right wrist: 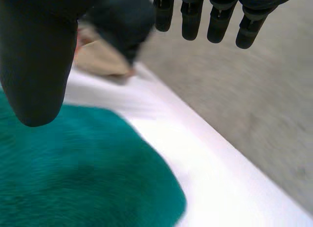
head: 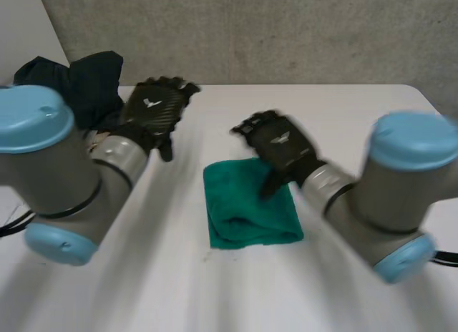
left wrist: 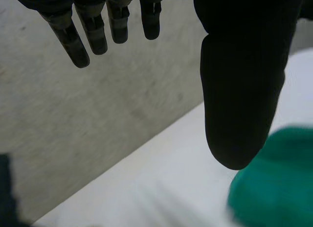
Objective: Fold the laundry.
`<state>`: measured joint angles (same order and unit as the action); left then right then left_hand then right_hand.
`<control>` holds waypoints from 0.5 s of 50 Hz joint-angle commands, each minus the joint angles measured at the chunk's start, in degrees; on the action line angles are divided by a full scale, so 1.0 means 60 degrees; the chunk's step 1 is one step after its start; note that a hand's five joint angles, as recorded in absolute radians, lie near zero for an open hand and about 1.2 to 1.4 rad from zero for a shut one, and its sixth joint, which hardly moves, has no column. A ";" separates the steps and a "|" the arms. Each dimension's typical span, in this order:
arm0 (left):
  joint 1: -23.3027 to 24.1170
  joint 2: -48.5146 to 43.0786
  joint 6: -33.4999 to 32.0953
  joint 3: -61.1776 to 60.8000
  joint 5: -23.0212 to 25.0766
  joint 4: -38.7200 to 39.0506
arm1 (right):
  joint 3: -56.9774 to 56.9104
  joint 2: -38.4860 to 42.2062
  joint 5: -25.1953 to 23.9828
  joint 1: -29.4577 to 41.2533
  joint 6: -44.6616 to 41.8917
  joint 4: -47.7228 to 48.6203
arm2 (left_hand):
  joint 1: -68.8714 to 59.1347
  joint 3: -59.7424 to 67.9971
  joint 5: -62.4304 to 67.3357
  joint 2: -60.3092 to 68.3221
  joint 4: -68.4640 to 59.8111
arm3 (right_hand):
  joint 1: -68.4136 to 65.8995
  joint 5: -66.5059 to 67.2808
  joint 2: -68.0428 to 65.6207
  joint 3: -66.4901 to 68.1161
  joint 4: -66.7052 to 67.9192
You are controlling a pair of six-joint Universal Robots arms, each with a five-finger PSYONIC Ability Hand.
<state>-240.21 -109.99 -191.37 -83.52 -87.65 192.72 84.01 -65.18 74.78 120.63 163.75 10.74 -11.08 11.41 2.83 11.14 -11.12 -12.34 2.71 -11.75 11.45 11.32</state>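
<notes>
A green cloth (head: 250, 203) lies folded into a small rectangle in the middle of the white table (head: 343, 124). My right hand (head: 280, 147) hovers open over the cloth's far right part, its thumb (right wrist: 36, 65) above the green cloth (right wrist: 83, 173) and its fingers (right wrist: 215, 21) straight. My left hand (head: 152, 111) is open above the table to the left of the cloth, fingers (left wrist: 93, 31) straight and holding nothing; the green cloth (left wrist: 279, 183) lies just past its thumb (left wrist: 242, 80).
A pile of dark clothes (head: 75, 81) sits at the table's far left corner, with a beige item (right wrist: 100, 60) beside it. A grey wall (head: 286, 31) runs behind the table's far edge.
</notes>
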 commanded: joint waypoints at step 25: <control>0.1759 -0.4329 0.0475 0.2700 -0.1886 -0.3043 | -0.2532 0.2909 0.0572 -0.1120 0.0733 -0.3417 | -0.0052 -0.0003 -0.0239 0.0042 -0.0045 | 0.0011 -0.0074 -0.0087 0.0136 0.0158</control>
<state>-229.57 -136.16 -183.02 -66.53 -99.45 174.27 68.42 -46.72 71.88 113.51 177.03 -9.40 -11.08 11.41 2.83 11.14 -11.11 -12.34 2.71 -11.76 11.45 11.32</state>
